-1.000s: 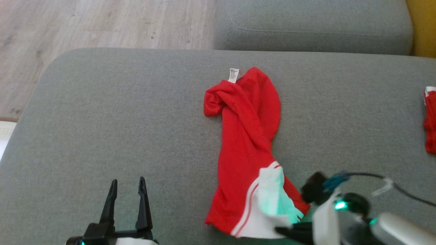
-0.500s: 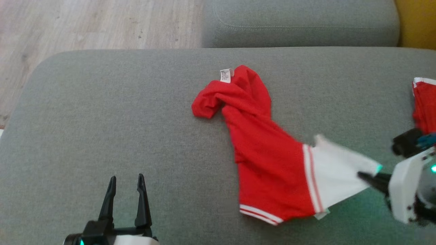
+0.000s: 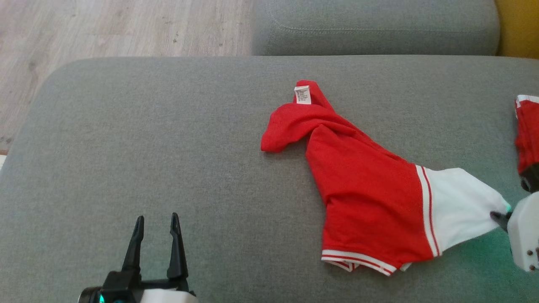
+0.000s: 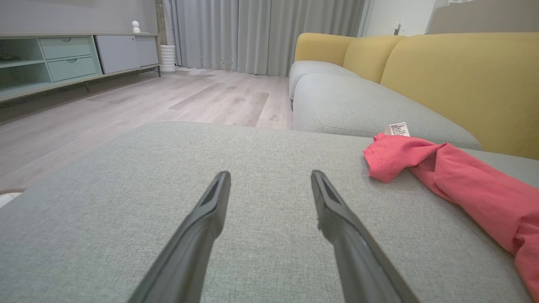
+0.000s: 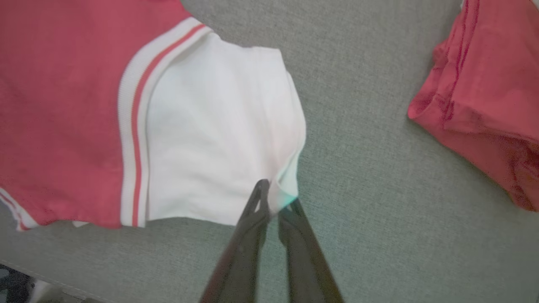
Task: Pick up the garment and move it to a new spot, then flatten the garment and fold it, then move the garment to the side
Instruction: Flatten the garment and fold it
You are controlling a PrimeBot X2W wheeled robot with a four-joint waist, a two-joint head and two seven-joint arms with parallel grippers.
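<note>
A red garment [image 3: 362,176] with a white end panel [image 3: 457,206] and a white label [image 3: 302,94] lies stretched across the grey sofa cushion [image 3: 168,147]. At the right edge, my right gripper [image 3: 499,216] is shut on the corner of the white panel. The right wrist view shows its fingers [image 5: 257,202] pinching the white cloth [image 5: 210,143] at its edge. My left gripper [image 3: 156,229] stands open at the lower left, away from the garment, with nothing between its fingers. In the left wrist view the red garment [image 4: 454,181] lies to the right of my left gripper [image 4: 269,181].
A second red piece of clothing [image 3: 527,134] lies at the right edge, also shown as red cloth [image 5: 484,101] in the right wrist view. Behind the cushion stand another grey seat [image 3: 374,29], a yellow backrest [image 4: 463,75] and wood floor [image 3: 105,29].
My right gripper has dragged the white end of the garment rightward, drawing the cloth out long and slanted. The head camera shifted a little. The left gripper stayed put.
</note>
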